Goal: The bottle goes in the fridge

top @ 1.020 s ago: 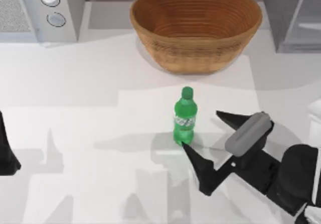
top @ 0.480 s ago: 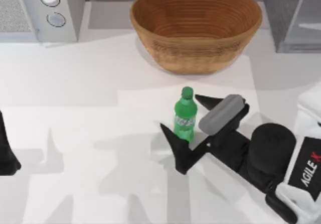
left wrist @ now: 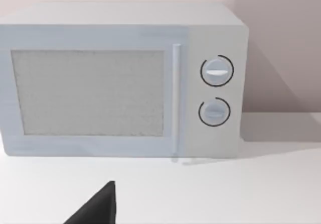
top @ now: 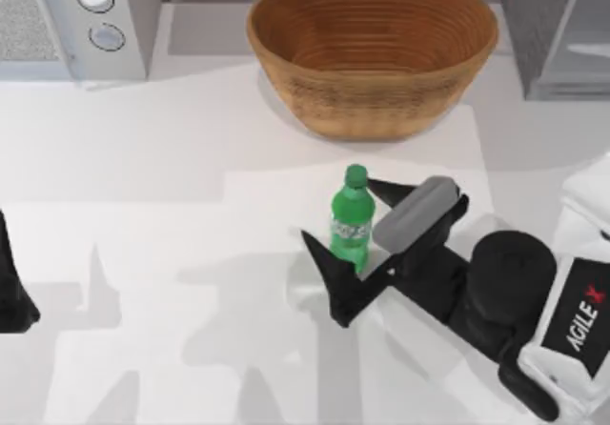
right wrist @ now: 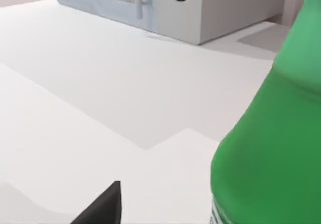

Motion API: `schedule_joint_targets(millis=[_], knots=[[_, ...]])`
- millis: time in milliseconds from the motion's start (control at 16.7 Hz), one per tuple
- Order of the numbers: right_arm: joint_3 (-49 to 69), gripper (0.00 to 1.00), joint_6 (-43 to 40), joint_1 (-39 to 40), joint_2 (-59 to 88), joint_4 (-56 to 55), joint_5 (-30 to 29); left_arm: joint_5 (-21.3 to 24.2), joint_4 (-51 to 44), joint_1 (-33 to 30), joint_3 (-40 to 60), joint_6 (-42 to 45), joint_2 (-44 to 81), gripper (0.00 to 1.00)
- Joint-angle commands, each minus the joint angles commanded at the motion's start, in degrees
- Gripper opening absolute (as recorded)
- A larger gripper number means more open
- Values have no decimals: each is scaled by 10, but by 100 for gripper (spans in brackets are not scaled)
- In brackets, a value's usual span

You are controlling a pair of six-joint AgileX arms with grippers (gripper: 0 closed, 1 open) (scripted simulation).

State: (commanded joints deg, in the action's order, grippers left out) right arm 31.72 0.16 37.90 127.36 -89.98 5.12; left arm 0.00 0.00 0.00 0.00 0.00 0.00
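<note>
Right claw (top: 355, 234) open around upright bottle (top: 351, 217), mid-table (top: 172, 253)

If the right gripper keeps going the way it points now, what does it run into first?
The bottle. It already stands between the open fingers of the right gripper, so pushing on would likely bring the gripper's inner body against it almost at once. Beyond it the table looks bare, though depth is hard to judge.

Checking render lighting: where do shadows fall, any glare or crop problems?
Top view: hard-edged grey shadows on the table around the bottle and right pincer; no glare. Right wrist view: bottle looms close, cropped at the edge. Left wrist view: evenly lit microwave, soft shadow beside it.
</note>
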Motion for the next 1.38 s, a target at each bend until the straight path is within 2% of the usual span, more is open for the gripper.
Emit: schedule_joint_targets(millis=[660,1260,1380], knots=[[0,3,0,0,0,0,0,0,0,0,0,0,0,100],[-2,1,0,-2,-2,1,1,0,0,0,0,0,0,100],[-15,1,-3,-22,-22,11,19,0,0,0,0,0,0,100]])
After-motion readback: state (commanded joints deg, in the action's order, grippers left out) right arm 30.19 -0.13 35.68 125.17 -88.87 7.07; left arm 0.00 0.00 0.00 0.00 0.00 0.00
